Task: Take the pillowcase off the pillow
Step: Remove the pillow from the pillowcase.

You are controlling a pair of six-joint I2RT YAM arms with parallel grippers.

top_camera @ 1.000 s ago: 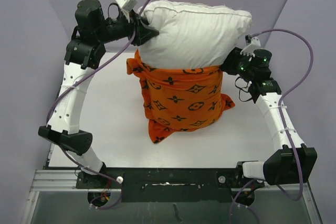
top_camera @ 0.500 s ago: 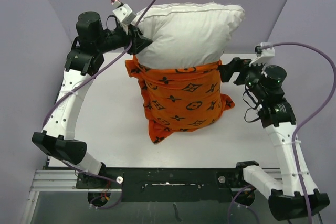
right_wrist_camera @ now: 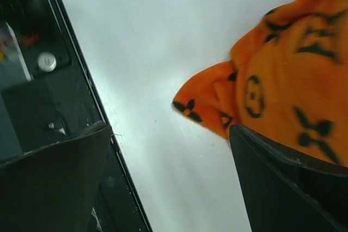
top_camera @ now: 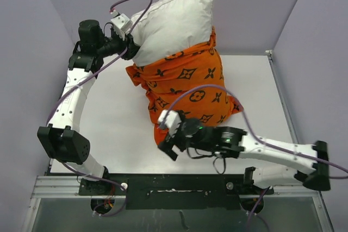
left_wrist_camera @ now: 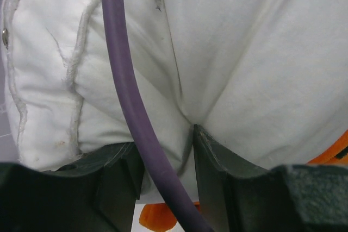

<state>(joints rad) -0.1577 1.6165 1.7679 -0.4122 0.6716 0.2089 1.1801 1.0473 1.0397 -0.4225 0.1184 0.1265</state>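
The white pillow point(top_camera: 174, 23) sticks up and leans left out of the orange pillowcase point(top_camera: 187, 88), which still wraps its lower half on the table. My left gripper point(top_camera: 132, 47) is shut on the pillow's left corner. In the left wrist view, white pillow point(left_wrist_camera: 244, 52) fabric is pinched between the fingers point(left_wrist_camera: 215, 177) of the left gripper point(left_wrist_camera: 168, 161). My right gripper point(top_camera: 167, 148) hovers low at the pillowcase's front-left bottom corner. It is open and holds nothing. In the right wrist view that orange corner point(right_wrist_camera: 204, 104) lies just beyond the right gripper point(right_wrist_camera: 168, 177).
A purple cable point(left_wrist_camera: 128, 96) hangs across the left wrist view in front of the jaws. The black rail point(top_camera: 174, 183) at the table's near edge runs just below the right gripper. Purple walls close the table in at the back and both sides.
My right gripper let go at the pillow's right side, opened and swung down to the front by the pillowcase's bottom corner. The pillow now tilts, held by the left gripper.
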